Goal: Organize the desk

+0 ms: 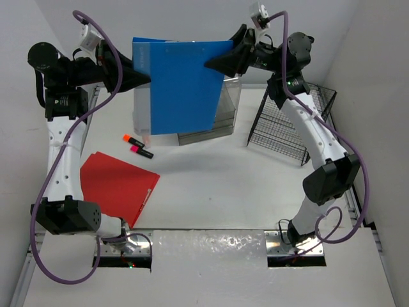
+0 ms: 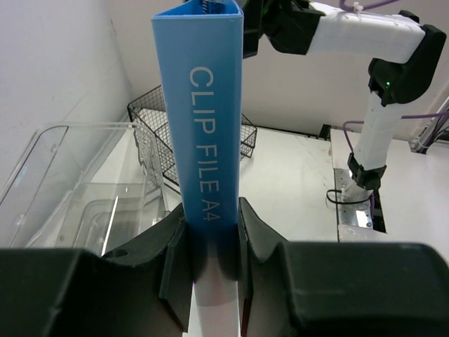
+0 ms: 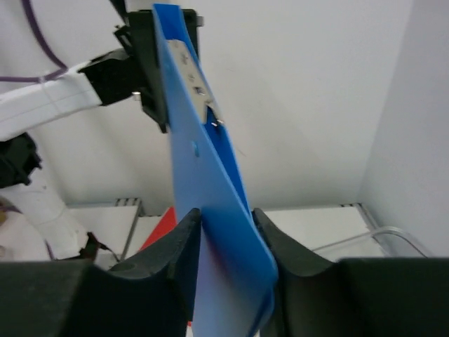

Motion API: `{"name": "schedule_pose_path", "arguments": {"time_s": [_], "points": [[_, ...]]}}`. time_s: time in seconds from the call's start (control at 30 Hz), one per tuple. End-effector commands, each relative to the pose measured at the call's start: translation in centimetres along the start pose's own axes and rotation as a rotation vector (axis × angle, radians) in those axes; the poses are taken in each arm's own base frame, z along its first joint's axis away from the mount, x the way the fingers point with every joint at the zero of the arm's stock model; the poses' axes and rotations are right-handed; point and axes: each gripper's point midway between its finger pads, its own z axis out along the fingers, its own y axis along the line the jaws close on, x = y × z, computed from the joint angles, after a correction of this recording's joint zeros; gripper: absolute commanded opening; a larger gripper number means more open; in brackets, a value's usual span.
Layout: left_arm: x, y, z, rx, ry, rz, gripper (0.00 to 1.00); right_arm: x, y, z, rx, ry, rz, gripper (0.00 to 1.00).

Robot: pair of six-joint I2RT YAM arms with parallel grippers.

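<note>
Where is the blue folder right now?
In the top view the blue folder hangs in the air at the far middle of the desk, pinched between the left jaws and the right jaws, above the clear drawer box.

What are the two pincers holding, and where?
Both hold the blue folder: the left pincer grips its spine, the right pincer its opposite cover edge.
</note>
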Motion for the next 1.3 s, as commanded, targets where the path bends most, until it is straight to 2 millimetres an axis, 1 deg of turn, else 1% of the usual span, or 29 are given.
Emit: {"name": "schedule_pose_path", "arguments": {"time_s": [0.0, 0.03, 0.07, 0.1, 0.13, 0.17, 0.23, 0.3, 0.33, 0.4, 0.43, 0.47, 0.5, 0.53, 0.57, 0.6, 0.63, 0.67, 0.77, 0.8, 0.83, 1.0, 1.03, 1.07, 1.1, 1.17, 1.2, 1.23, 1.27], "points": [[-1.7, -1.3, 0.5, 0.003, -0.022, 0.094, 0.0, -2.0, 3.6, 0.6, -0.077, -0.001, -0.092, 0.31], [-1.6, -1.3, 0.5, 0.004, -0.022, 0.09, 0.0, -1.7, 3.8, 0.7, -0.074, 0.013, -0.097, 0.25], [-1.7, -1.2, 0.6, 0.003, -0.025, 0.092, 0.0, -1.4, 3.6, 0.7, -0.065, 0.022, -0.136, 0.13], [-1.6, -1.1, 0.6, 0.001, -0.026, 0.089, 0.0, -0.5, 3.8, 0.9, -0.061, 0.048, -0.107, 0.07], [-1.7, -1.0, 0.7, -0.005, -0.029, 0.087, 0.0, -0.7, 4.2, 0.8, -0.058, 0.05, -0.122, 0.0], [-1.7, -0.9, 0.7, -0.007, -0.031, 0.087, 0.0, 0.0, 4.2, 0.7, -0.055, 0.058, -0.127, 0.0], [-1.6, -0.6, 0.8, -0.018, -0.037, 0.08, 0.0, 0.3, 4.8, 0.4, -0.054, 0.061, -0.145, 0.0], [-1.3, -0.2, 0.9, -0.024, -0.038, 0.068, 0.0, 0.4, 5.0, 0.1, -0.027, 0.06, -0.155, 0.0], [-1.3, 0.0, 0.9, -0.029, -0.041, 0.067, 0.0, 0.8, 4.8, -0.1, -0.01, 0.067, -0.153, 0.0], [-0.9, 0.4, 1.0, -0.039, -0.044, 0.057, 0.0, 0.6, 4.8, -0.6, 0.036, 0.078, -0.184, 0.0], [-0.8, 0.6, 1.1, -0.043, -0.045, 0.051, 0.02, 0.7, 5.1, -0.8, 0.044, 0.089, -0.195, 0.0], [-0.6, 0.9, 1.1, -0.047, -0.045, 0.053, 0.13, 0.7, 4.9, -1.0, 0.064, 0.096, -0.2, 0.0], [-0.3, 1.1, 1.1, -0.054, -0.045, 0.053, 0.21, 0.7, 4.9, -1.1, 0.074, 0.103, -0.208, 0.0], [0.0, 1.4, 1.1, -0.063, -0.043, 0.035, 0.32, 0.6, 4.7, -1.3, 0.086, 0.112, -0.237, 0.0], [0.2, 1.7, 1.1, -0.071, -0.041, 0.058, 0.54, 0.9, 4.7, -1.5, 0.1, 0.132, -0.227, 0.0], [0.6, 2.1, 1.1, -0.087, -0.037, 0.039, 0.62, 1.1, 4.6, -1.8, 0.113, 0.155, -0.231, 0.0], [0.8, 2.3, 1.1, -0.097, -0.036, 0.042, 0.69, 0.7, 4.5, -1.8, 0.116, 0.152, -0.25, 0.0], [1.0, 2.6, 1.1, -0.106, -0.034, 0.053, 0.81, 1.2, 4.4, -1.9, 0.118, 0.171, -0.235, 0.0], [1.4, 3.2, 1.0, -0.133, -0.03, 0.05, 0.93, 1.1, 4.7, -2.2, 0.117, 0.189, -0.255, 0.0], [1.5, 3.3, 1.0, -0.136, -0.028, 0.05, 0.94, 0.9, 4.8, -2.3, 0.126, 0.19, -0.259, 0.0], [1.7, 3.4, 1.0, -0.138, -0.025, 0.049, 0.98, 1.0, 4.5, -2.6, 0.133, 0.203, -0.288, 0.0], [2.7, 4.0, 0.9, -0.16, -0.008, 0.019, 0.99, -0.8, 4.6, -3.7, 0.17, 0.208, -0.352, 0.0], [2.8, 4.2, 0.9, -0.163, -0.007, 0.022, 0.99, -0.7, 4.0, -4.3, 0.205, 0.226, -0.349, 0.0], [2.9, 4.4, 0.9, -0.168, -0.005, 0.016, 0.99, -1.1, 3.9, -4.7, 0.223, 0.23, -0.368, 0.0], [3.3, 4.6, 0.8, -0.174, 0.002, 0.0, 0.99, -1.9, 3.7, -5.8, 0.254, 0.232, -0.395, 0.0], [3.5, 4.7, 0.8, -0.175, 0.007, 0.007, 1.0, -2.7, 2.9, -7.0, 0.291, 0.228, -0.407, 0.0], [3.8, 4.7, 0.8, -0.176, 0.013, -0.008, 1.0, -4.1, 2.4, -8.6, 0.339, 0.21, -0.428, 0.0], [4.0, 4.9, 0.7, -0.18, 0.018, 0.003, 1.0, -4.8, 2.5, -9.3, 0.346, 0.199, -0.435, 0.0], [4.3, 5.1, 0.7, -0.19, 0.024, -0.011, 1.0, -5.0, 2.2, -10.2, 0.368, 0.187, -0.414, 0.0]]}}
